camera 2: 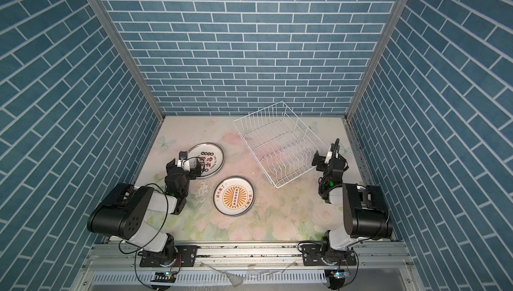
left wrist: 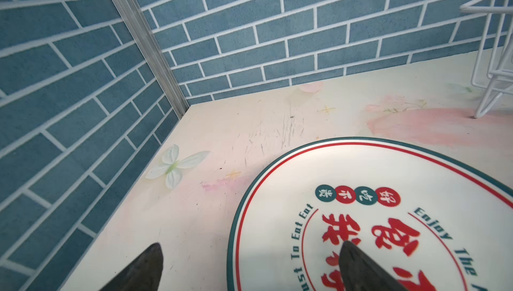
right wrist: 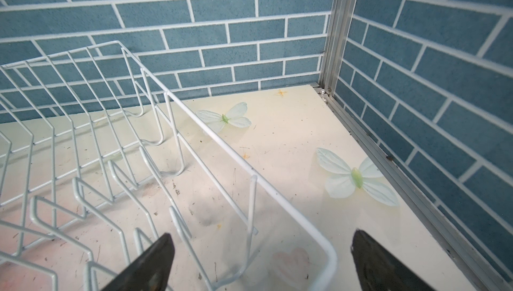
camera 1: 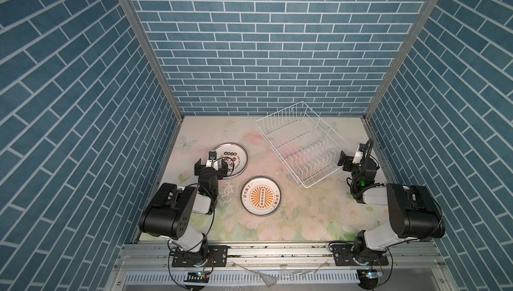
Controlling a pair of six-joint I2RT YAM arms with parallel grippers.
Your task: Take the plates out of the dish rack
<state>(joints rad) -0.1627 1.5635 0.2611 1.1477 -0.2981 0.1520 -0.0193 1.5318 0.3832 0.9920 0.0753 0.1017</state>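
Observation:
The dish rack [camera 1: 279,111] [camera 2: 258,111], a white wire basket, stands at the back right with no plates between its prongs. Two plates lie flat and face up on the table. One has red characters [camera 1: 234,157] [camera 2: 209,156] [left wrist: 388,170], the other an orange sunburst [camera 1: 261,195] [camera 2: 234,195]. My left gripper [camera 1: 210,164] [left wrist: 251,243] hovers open over the left rim of the red-character plate, one finger above the plate and one above the table. My right gripper [camera 1: 352,153] [right wrist: 262,232] is open, straddling the rack's [right wrist: 227,142] corner rim wire without holding it.
Blue brick-pattern walls close in the back and both sides, with metal corner posts [camera 1: 144,45] [camera 1: 402,45]. The table top [camera 1: 211,131] is a floral print with butterfly pictures. A metal rail [camera 1: 277,250] carrying both arm bases runs along the front edge.

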